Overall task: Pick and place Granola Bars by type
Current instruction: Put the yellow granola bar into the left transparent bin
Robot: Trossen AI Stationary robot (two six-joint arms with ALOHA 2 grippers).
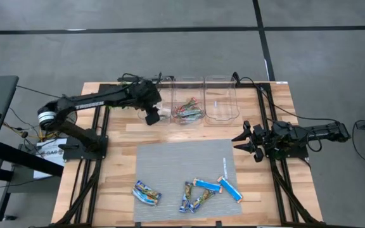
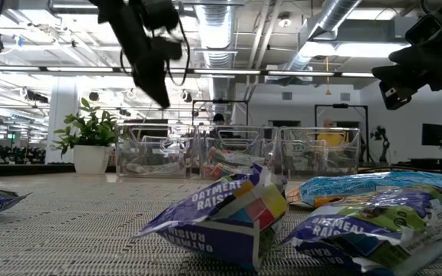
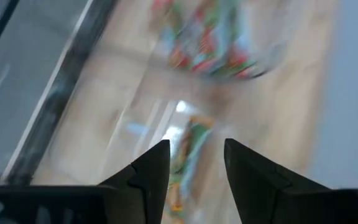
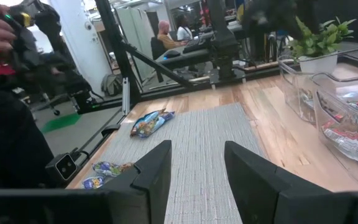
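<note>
Nearest to you, the Granola Bars [image 1: 192, 190] are lying loose on the grey mat [image 1: 170, 161] at the front of the desk [image 1: 116, 158]: one blue-silver-yellow pair [image 1: 146, 193] to the left, a small heap in the middle, and two bright blue ones [image 1: 229, 187] to the right. Further back, your right gripper [image 1: 248, 141] is hanging above the right edge of the mat with its jaws standing apart and holding nothing. At the far edge you are seeing three clear bins [image 1: 219, 98] in a row. Your left gripper [image 1: 151, 118] is hovering over the left bin [image 1: 154, 101], its jaws parted and empty, with one bar [image 3: 188, 149] lying just below them. The middle bin [image 1: 187, 104] is holding several red-green-orange bars [image 1: 187, 113].
</note>
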